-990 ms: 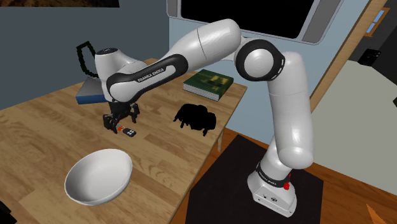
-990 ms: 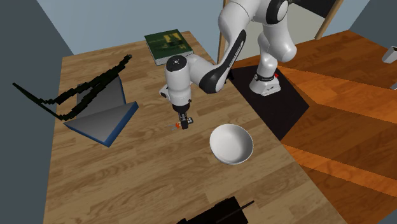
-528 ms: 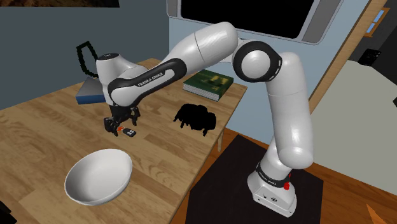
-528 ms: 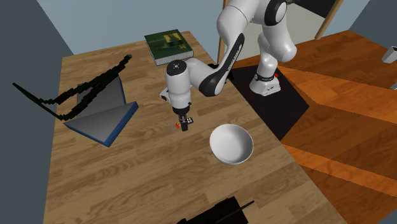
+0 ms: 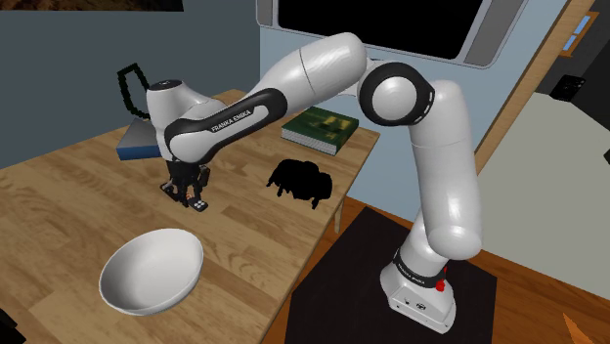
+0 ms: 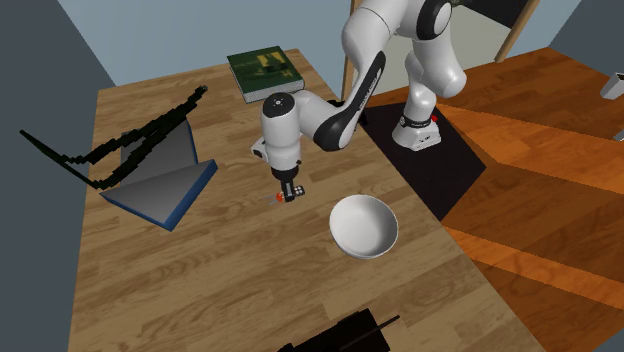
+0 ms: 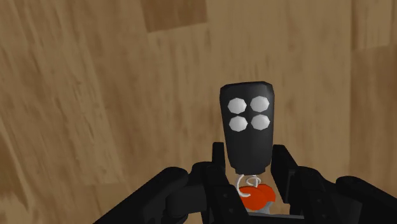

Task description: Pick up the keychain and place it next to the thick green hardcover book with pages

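Note:
The keychain is a black fob with four white buttons, a small wire ring and a red tag at its near end. It lies low over the wooden table. My gripper is shut on it, one black finger pressing each side of the fob's near end. From the shoulder view the gripper points down at the table with the keychain at its tips. The thick green book lies at the table's far corner, well away from the gripper.
A white bowl sits near the table's front edge, close to the gripper. A blue-grey wedge with a black jagged shape over it stands beyond. Right of the gripper, in front of the book, lies a black lumpy object.
The gripper has come down the last bit to the table and its fingers, open before, have closed on the keychain's fob.

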Robot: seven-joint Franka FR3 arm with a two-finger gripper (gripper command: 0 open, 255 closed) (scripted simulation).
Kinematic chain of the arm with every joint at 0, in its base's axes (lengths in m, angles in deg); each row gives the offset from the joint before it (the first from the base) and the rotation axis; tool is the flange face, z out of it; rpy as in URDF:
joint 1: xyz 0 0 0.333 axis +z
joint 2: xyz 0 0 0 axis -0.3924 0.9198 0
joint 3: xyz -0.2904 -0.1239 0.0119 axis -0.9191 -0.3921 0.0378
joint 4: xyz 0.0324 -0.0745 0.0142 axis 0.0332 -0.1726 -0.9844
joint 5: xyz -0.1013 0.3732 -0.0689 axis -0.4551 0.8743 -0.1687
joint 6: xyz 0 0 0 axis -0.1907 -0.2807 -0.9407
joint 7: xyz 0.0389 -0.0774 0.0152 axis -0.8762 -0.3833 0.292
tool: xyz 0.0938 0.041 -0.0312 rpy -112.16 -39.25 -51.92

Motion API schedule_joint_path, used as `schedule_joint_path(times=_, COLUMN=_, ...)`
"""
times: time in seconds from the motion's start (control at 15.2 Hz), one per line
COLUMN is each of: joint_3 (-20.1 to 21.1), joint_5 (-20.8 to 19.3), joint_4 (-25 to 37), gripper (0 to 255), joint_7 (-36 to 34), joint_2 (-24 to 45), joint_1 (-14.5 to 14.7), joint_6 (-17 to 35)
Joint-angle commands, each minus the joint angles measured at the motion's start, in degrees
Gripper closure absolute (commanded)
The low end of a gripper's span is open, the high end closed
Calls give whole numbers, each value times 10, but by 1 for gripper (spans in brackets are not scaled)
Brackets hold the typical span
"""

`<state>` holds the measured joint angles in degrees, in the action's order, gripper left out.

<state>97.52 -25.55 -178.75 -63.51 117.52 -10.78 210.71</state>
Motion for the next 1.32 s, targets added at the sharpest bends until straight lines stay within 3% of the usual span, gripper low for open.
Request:
schedule_joint_path(times=0.0, joint_3=-4, joint_5=-2, joint_4=-2, gripper=255, joint_7=1, joint_2=4, joint_1=-3, joint_6=-1)
schedule_joint_path(times=0.26, joint_3=-3, joint_5=-2, joint_4=-1, gripper=255, joint_7=-3, joint_2=3, joint_1=0, joint_6=-3)
schedule_joint_path(times=1.25, joint_3=6, joint_5=15, joint_4=55, gripper=255, joint_7=9, joint_2=-38, joint_1=-3, joint_6=-98)
